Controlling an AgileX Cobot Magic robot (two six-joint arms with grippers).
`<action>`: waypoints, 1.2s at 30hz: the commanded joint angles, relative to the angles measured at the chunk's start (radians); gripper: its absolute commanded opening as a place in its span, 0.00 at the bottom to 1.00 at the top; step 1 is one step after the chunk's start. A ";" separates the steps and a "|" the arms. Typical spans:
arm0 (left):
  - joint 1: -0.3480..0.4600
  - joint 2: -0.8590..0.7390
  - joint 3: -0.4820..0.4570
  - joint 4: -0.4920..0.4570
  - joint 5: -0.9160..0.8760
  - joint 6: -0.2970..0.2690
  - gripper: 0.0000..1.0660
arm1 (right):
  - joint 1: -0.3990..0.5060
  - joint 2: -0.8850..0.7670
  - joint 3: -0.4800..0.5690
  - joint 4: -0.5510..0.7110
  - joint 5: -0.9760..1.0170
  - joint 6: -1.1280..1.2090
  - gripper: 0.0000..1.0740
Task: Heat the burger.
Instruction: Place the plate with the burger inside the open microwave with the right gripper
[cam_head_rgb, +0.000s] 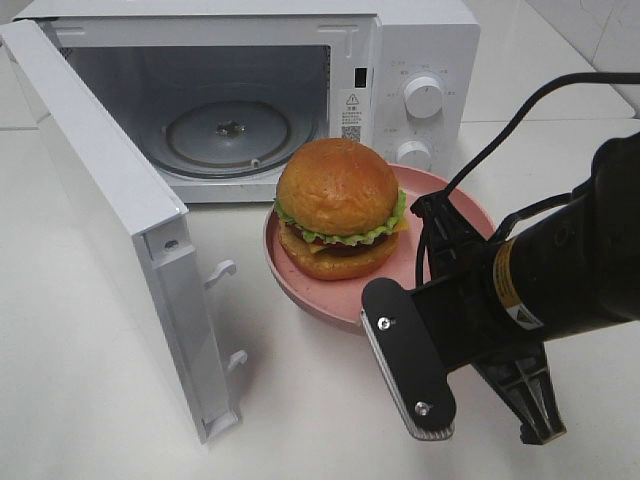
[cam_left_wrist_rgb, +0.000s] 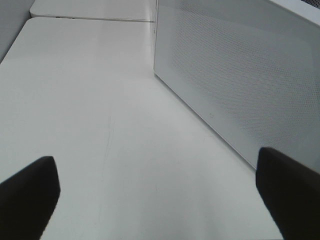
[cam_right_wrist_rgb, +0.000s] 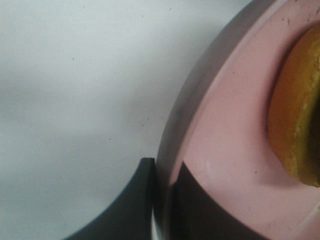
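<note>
The table (cam_head_rgb: 90, 400) is white and carries everything. At 12 o'clock in the high view stands the microwave (cam_head_rgb: 420, 50). Its door (cam_head_rgb: 110, 210) is swung wide toward 8 o'clock, and the glass turntable (cam_head_rgb: 228, 132) inside is bare. The opening step looks done to me.

Just in front of the cavity, at its 5 o'clock, sits the pink plate (cam_head_rgb: 330, 300). The burger (cam_head_rgb: 338, 205) rests on it, bun up, outside the oven.

My right hand (cam_right_wrist_rgb: 162, 172) pinches the plate's rim at its 3 o'clock edge, one finger outside the wall and one inside. My left hand (cam_left_wrist_rgb: 155, 165) is spread wide and holds nothing. It hovers over bare table beside the door's outer face.

By my reckoning the task is under halfway. I have the grip, but carrying the plate onto the turntable, letting go, shutting the door and setting the dials all remain.
</note>
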 joint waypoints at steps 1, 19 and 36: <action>-0.004 -0.019 0.000 -0.001 0.000 -0.001 0.94 | -0.039 -0.010 -0.048 0.062 -0.046 -0.152 0.00; -0.004 -0.019 0.000 -0.001 0.000 -0.001 0.94 | -0.153 -0.010 -0.149 0.406 -0.020 -0.692 0.00; -0.004 -0.019 0.000 -0.001 0.000 -0.001 0.94 | -0.153 0.069 -0.172 0.409 -0.092 -0.695 0.00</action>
